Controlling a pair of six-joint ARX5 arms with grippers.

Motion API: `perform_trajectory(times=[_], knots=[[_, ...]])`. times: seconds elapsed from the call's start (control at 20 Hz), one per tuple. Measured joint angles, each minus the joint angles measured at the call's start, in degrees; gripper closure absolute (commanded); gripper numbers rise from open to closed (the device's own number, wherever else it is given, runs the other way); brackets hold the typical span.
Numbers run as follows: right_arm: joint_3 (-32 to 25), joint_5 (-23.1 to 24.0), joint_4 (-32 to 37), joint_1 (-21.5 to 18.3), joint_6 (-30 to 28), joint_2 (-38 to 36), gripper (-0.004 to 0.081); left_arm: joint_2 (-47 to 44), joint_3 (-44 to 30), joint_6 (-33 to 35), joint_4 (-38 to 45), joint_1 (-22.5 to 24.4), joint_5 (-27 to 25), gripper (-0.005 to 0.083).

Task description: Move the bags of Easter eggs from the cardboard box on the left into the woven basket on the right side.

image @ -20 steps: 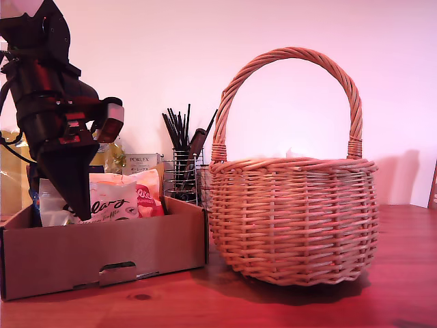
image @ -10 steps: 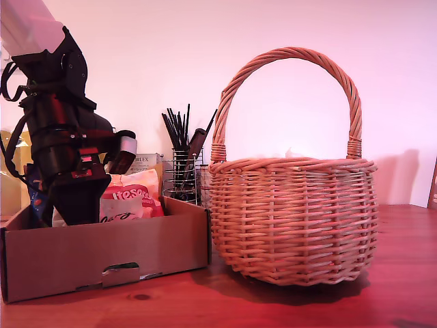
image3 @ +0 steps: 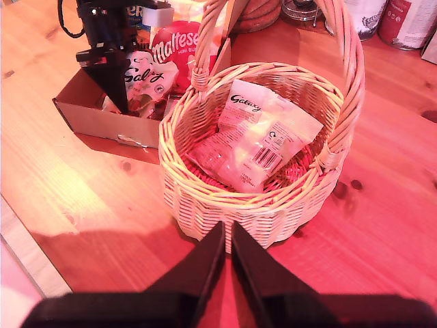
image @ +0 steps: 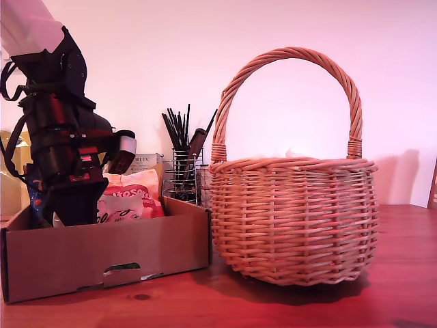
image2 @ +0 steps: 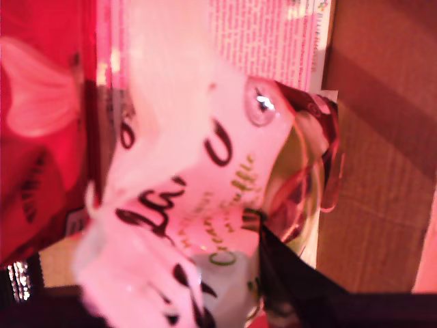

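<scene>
Galaxy, the small glossy white candy pouch (image2: pixel 184 205) with dark script, lies right at the tip of my first claw (image: pixel 72 205), inside the low brown corrugated cardboard box (image: pixel 102 256) at the exterior view's left. In the first wrist view the pouch fills the picture and one dark finger (image2: pixel 293 287) sits against its lower edge, but I cannot tell if the jaws are apart or already clamped on it, because the other finger is hidden. The pouch leans against the red-and-white Maltesers pouch (image: pixel 133 195) behind it, with its long axis more upright than flat, so I judge the claw must close on its upper part and lift straight up before it goes sideways. The large round light-tan wicker basket (image: pixel 293 225) stands just beside the box, toward the exterior view's right, and another white Galaxy pouch (image3: pixel 263 133) already lies in it. My second claw (image3: pixel 227 256) hangs above the wooden table (image3: pixel 82 198) near the basket with its fingers together and empty, well apart from the box, so the first arm is the nearer one for this pick.
</scene>
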Motion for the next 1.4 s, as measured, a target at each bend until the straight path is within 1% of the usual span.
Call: perform_trajectory(times=[0.15, 0.35, 0.45, 0.55, 0.75, 1.15, 1.2, 1.4], knots=[[0.00, 0.00, 0.00, 0.00, 0.00, 0.00, 0.0783, 0.00, 1.86, -0.02, -3.28, 0.07, -0.04, 0.0797], [0.00, 0.00, 0.00, 0.00, 0.00, 0.00, 0.0783, 0.07, 9.77, -0.07, -9.25, 0.00, 0.07, 0.0798], [0.00, 0.00, 0.00, 0.00, 0.00, 0.00, 0.0783, 0.04, 13.00, -0.52, -10.21, -0.11, 1.38, 0.0798], [0.00, 0.00, 0.02, 0.00, 0.00, 0.00, 0.0783, -0.09, 13.68, -0.68, -10.88, -0.28, 2.97, 0.0798], [0.00, 0.00, 0.04, 0.00, 0.00, 0.00, 0.0783, -1.73, 13.70, -1.05, -13.44, -0.37, 9.14, 0.0798], [0.00, 0.00, 0.07, 0.00, 0.00, 0.00, 0.0783, -12.39, 14.01, -1.14, -13.60, 0.26, 24.00, 0.0798], [0.00, 0.00, 0.07, 0.00, 0.02, 0.00, 0.0783, -13.25, 14.01, -1.01, -13.57, 0.09, 25.18, 0.0798], [0.00, 0.02, 0.07, 0.20, 0.00, 0.00, 0.0783, -15.08, 14.01, -0.37, -13.00, -1.84, 26.62, 0.0798]])
